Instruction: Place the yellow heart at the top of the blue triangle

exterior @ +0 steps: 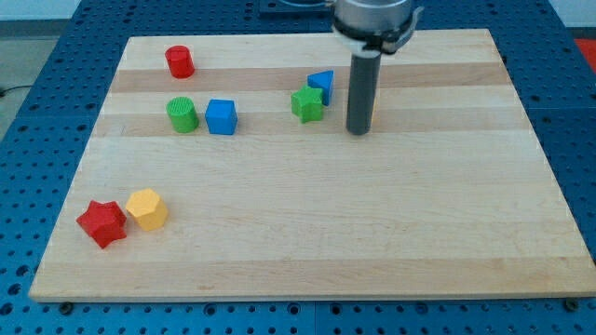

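Note:
The blue triangle (322,86) lies near the view's top centre, touching a green star (306,103) at its lower left. My tip (358,132) rests on the board just right of these two blocks. The rod hides most of what is behind it; only a thin yellow sliver (373,112) shows at its right edge, and its shape cannot be made out. No yellow heart shows in full.
A red cylinder (180,61) sits at the top left. A green cylinder (182,114) and a blue cube (222,116) stand side by side below it. A red star (101,223) and a yellow hexagon-like block (147,208) lie at the lower left of the wooden board (326,233).

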You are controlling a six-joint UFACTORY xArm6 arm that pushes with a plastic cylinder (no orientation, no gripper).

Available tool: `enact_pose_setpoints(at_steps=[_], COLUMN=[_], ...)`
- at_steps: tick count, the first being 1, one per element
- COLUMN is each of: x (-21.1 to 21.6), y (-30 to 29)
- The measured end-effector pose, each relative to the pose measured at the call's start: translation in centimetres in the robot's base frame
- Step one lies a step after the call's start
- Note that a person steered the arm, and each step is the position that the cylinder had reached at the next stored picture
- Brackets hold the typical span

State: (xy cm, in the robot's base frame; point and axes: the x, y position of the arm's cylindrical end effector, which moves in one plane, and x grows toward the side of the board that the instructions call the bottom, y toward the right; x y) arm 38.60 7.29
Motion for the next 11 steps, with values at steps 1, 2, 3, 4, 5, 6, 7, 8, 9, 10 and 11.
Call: enact_pose_setpoints(at_steps=[1, 2, 3, 4, 5, 6, 7, 8, 9, 10, 11], x=[-4.8, -8.2, -9.8, -10.7, -11.1, -12.2, -15.3, -15.3, -12.0, -10.4, -7.3], y=[1.6, 2.2, 2.9, 5.9, 3.5, 2.7, 7.2, 1.5, -5.7, -2.7, -4.2])
